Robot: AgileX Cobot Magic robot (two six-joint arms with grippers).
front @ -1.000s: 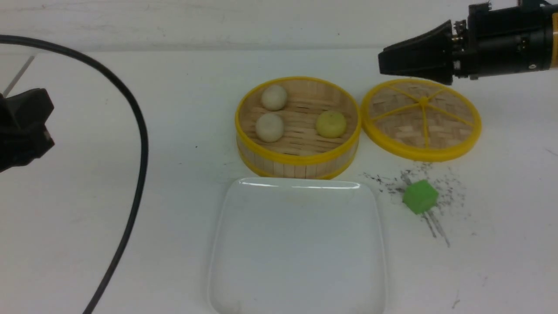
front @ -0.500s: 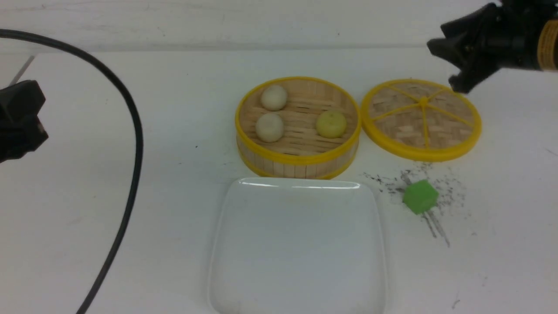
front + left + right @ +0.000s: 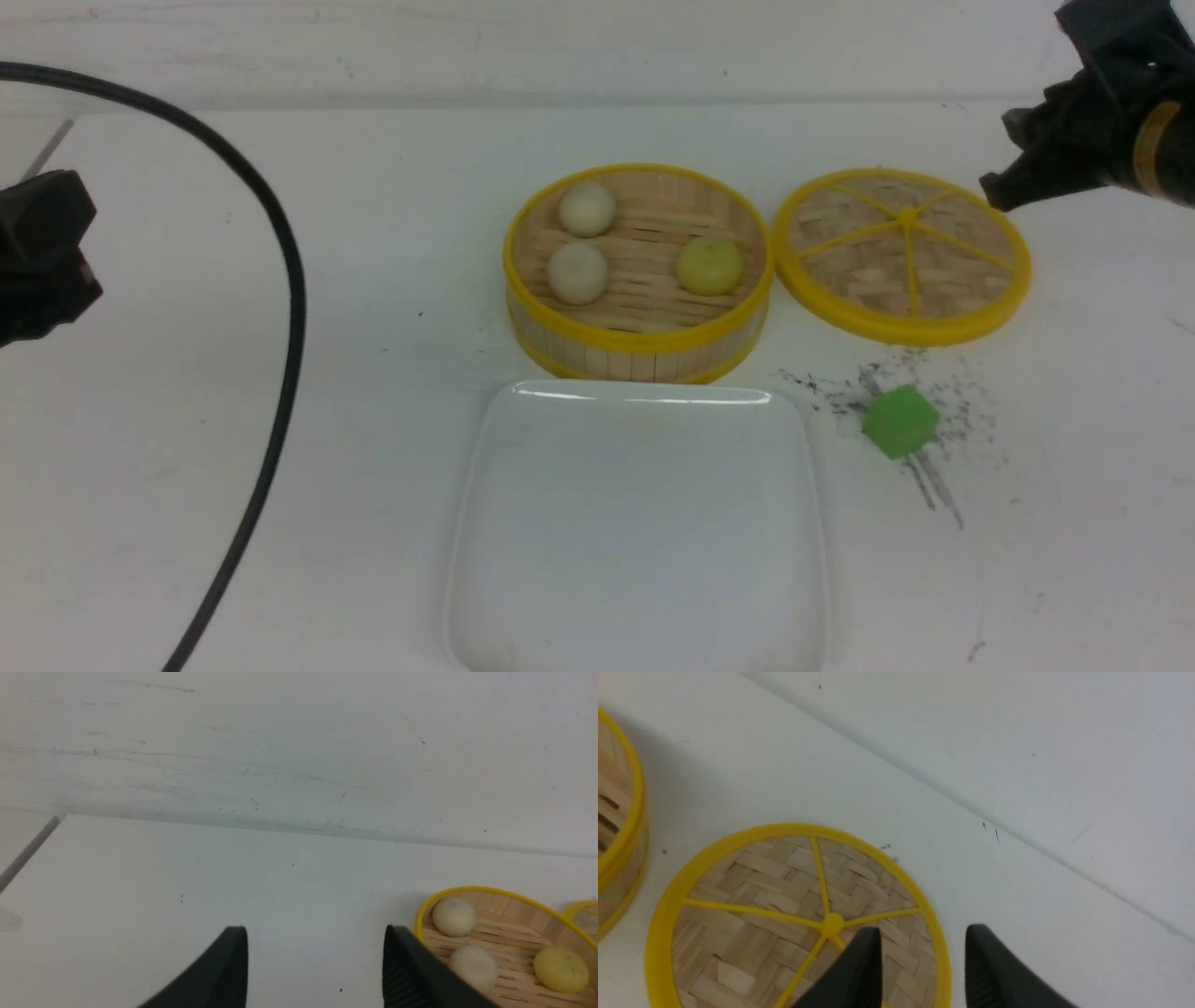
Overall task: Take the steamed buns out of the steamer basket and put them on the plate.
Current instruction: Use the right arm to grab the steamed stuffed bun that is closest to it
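Note:
The steamer basket (image 3: 639,355) stands mid-table with three steamed buns on its slats: two off-white ones (image 3: 587,208) (image 3: 577,273) on the left and a pale yellow one (image 3: 709,265) on the right. In front of the basket lies the white square plate (image 3: 635,523), bare. My left gripper (image 3: 315,938) is open and holds nothing. It hovers far left of the basket (image 3: 423,910), over bare table. My right gripper (image 3: 924,933) is open with a narrower gap and holds nothing. It hangs above the lid's far right rim, at the front view's right edge (image 3: 994,196).
The flat woven lid (image 3: 901,252) lies right of the basket. A green cube (image 3: 899,422) sits among dark specks in front of the lid. A black cable (image 3: 289,308) curves across the table's left side. A wall rises behind the table.
My right gripper has pulled back to the right, from over the lid's far left edge to beyond its right rim. The left gripper shifted slightly left, then stayed still.

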